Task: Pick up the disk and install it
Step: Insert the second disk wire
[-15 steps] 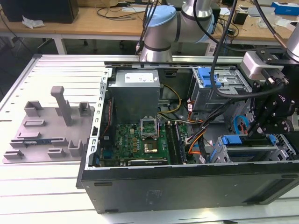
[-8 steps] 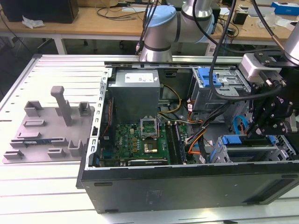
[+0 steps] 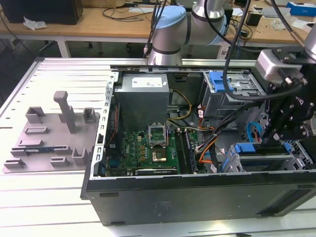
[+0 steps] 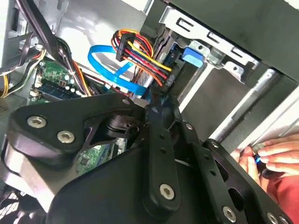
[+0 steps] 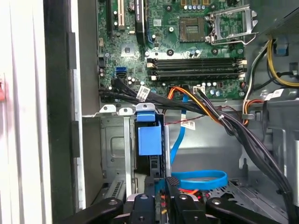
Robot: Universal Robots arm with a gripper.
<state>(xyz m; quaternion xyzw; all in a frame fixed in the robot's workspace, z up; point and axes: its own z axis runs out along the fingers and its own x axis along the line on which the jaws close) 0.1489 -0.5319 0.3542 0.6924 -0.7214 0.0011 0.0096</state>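
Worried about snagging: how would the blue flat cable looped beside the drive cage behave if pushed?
Probably floppy: the blue flat cable lies in a loose loop, so it should bend aside rather than resist. It looks thin, so it is likely light. The open loop could hook on whatever passes through.

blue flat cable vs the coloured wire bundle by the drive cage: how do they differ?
The blue cable is a single flat ribbon of one colour, bent into a loop. The wire bundle is several thin round wires in red, yellow, orange and black. Both run toward the drive cage.
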